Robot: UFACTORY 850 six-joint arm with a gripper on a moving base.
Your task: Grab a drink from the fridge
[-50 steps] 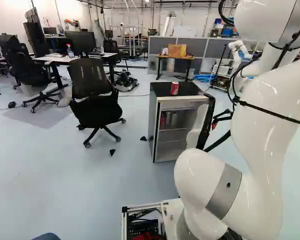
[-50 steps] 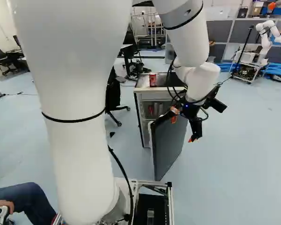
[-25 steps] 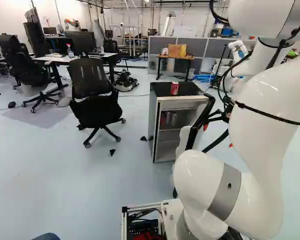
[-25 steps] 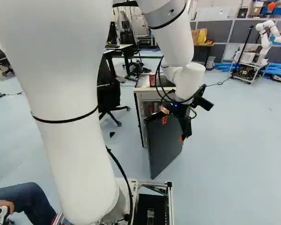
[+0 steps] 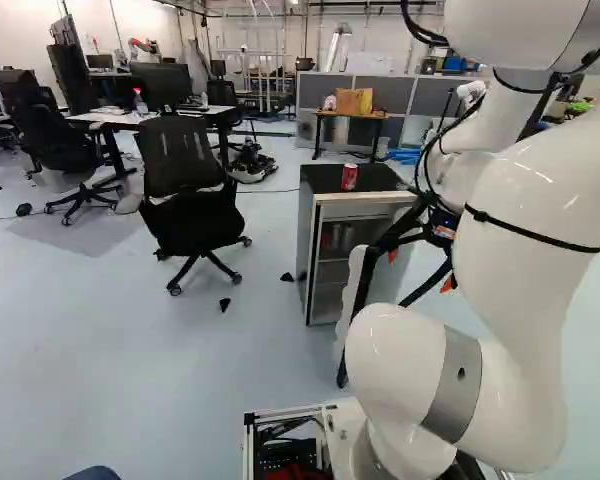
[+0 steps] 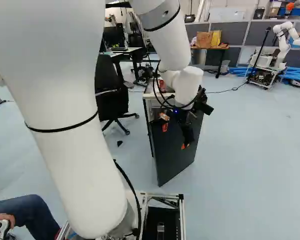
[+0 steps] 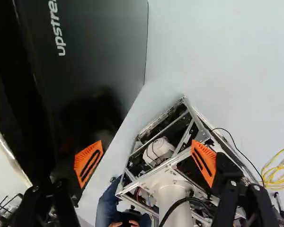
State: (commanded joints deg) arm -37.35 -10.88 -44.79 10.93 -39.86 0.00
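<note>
Gripper (image 6: 174, 136) open wide, pads (image 7: 88, 163) well apart; nothing held. It is seen by the outer face of the fridge door (image 6: 174, 155), upper part; one finger is overlapped w/ the dark door in wrist view, contact can't be told. Door swung open twd base, inner side seen in L base view.

Task's drinks: red can (image 5: 349, 177) upright on top of fridge (image 5: 313, 245), near front edge; more cans (image 5: 346, 238) inside, upper compartment, dim, partly hidden, exact no. can't be told. None is touched by gripper.

Arm (image 6: 65, 110) is extended fwd from base, wrist bent so that base frame (image 7: 138, 182) is seen ahead of & between fingers in wrist view. Yellow cable (image 7: 276, 174) is seen on floor, beyond frame.

Bkgd: office chair (image 5: 185, 180) to L of fridge in L base view, desk (image 5: 130, 117) behind it; another robot (image 6: 285, 40) at far R of R base view, bag (image 6: 204, 39) on far table (image 6: 227, 48).
</note>
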